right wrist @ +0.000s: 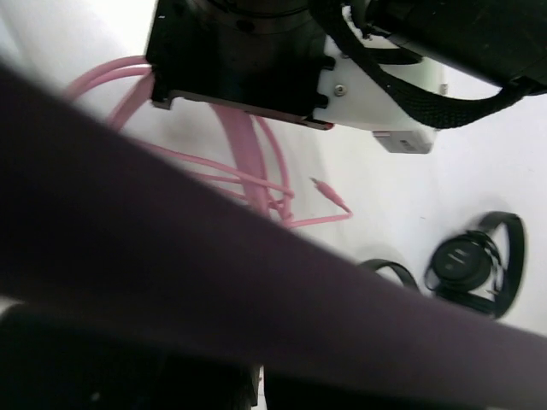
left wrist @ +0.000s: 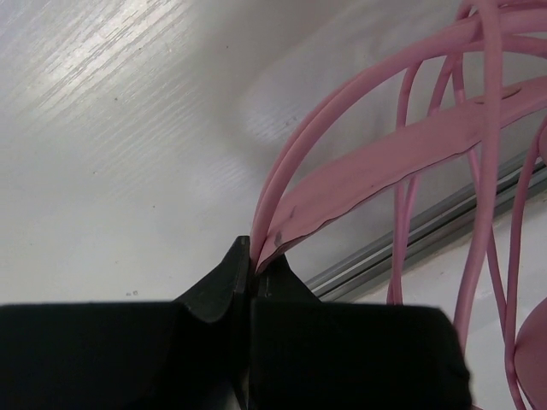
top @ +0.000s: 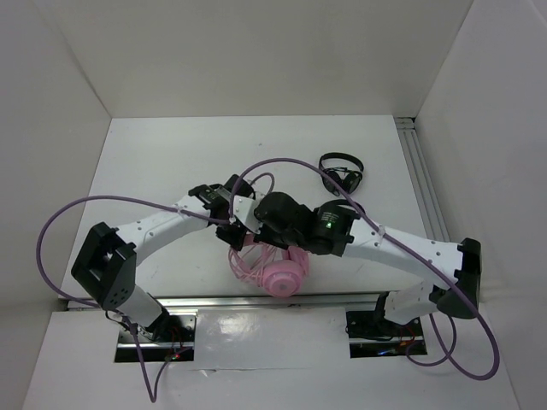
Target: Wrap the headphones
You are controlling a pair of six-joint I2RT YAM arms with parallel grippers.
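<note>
Okay, top: pink headphones (top: pixel 285 275) sit lower centre of frame. Left wrist: left gripper (left wrist: pixel 250 266) clamped on headband (left wrist: pixel 385 162), bottom centre. Right wrist: right gripper (right wrist: pixel 259 389) closed, bottom edge, behind blurred purple cable (right wrist: pixel 171 222); black headset (right wrist: pixel 470 260) lower right.

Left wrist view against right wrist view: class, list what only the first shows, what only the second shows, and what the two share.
Only the left wrist view: the left gripper, its jaws shut on the flat band of the pink headphones, and a metal rail behind them.
Only the right wrist view: a pair of black headphones, the pink cord's plug lying free on the table, the left arm's wrist, and a blurred purple cable across the foreground.
Both: loops of the thin pink cord and the white table.
</note>
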